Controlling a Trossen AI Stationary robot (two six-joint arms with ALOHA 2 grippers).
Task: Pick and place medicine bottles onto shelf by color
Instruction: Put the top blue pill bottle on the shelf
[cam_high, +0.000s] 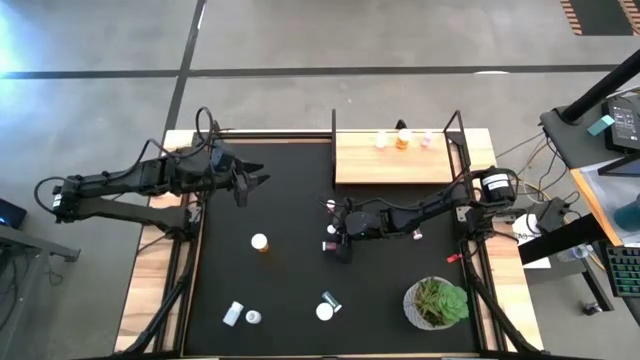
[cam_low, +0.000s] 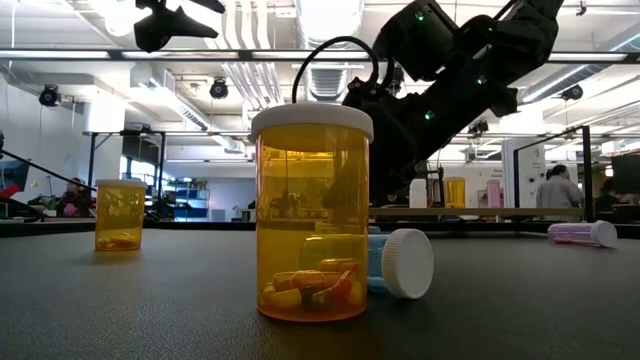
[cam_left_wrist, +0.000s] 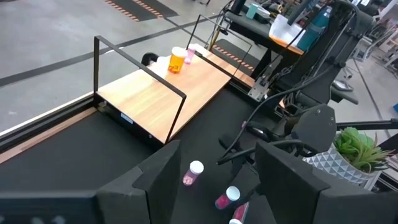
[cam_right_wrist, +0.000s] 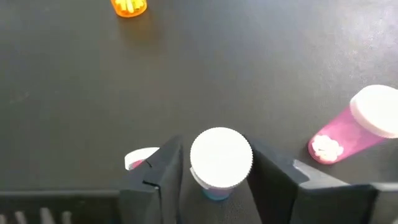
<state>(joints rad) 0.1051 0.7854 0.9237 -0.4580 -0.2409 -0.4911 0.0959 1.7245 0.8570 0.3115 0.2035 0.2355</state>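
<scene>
I see a black mat (cam_high: 290, 290) covering my table (cam_high: 150, 290). The wooden shelf (cam_high: 395, 165) sits at the far right corner. Bottles lie scattered on the mat: an orange one (cam_high: 260, 242) mid-left, white ones (cam_high: 240, 315) near the front edge, a potted plant (cam_high: 437, 303) front right.

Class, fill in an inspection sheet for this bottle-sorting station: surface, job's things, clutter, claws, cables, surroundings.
Surface: black mat over a light-wood table.
Job's things: flat light-wood shelf with thin black posts carries three small bottles at its far edge, the middle one orange; an upright orange white-capped pill bottle and several others lie loose on the mat.
Clutter: green potted plant near the right front corner.
Claws: left claw open and empty, above the mat; right claw straddles a white-capped bottle, fingers either side, contact unclear.
Cables: black loops at both arms' bases.
Surroundings: concrete floor, desks right; people far behind.
</scene>
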